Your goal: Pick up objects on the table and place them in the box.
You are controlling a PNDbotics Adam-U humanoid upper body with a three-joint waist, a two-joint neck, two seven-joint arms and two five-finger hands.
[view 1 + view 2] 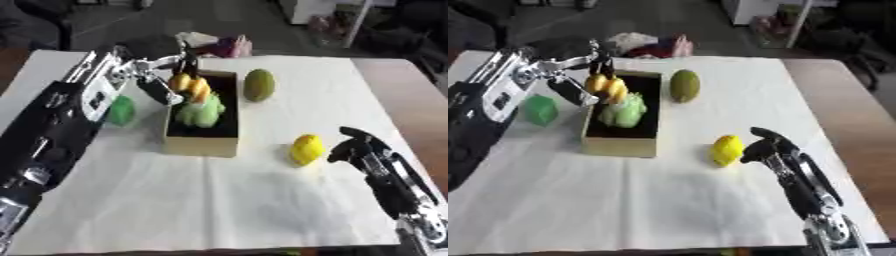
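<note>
A tan box (203, 145) with a dark inside stands mid-table and holds a light green object (200, 111). My left hand (164, 69) hangs over the box's far left corner, shut on an orange-yellow object (192, 85) just above the green one. A yellow lemon (306, 149) lies right of the box. My right hand (353, 145) sits beside the lemon on its right, fingers curled and holding nothing. An olive-green round fruit (258, 85) lies beyond the box's right side. A bright green object (121, 110) rests left of the box, partly hidden by my left arm.
A white cloth (227, 200) covers the table, with bare wood (411, 100) along the right side. Pink and white items (219, 45) lie past the far edge. The near half of the cloth is bare.
</note>
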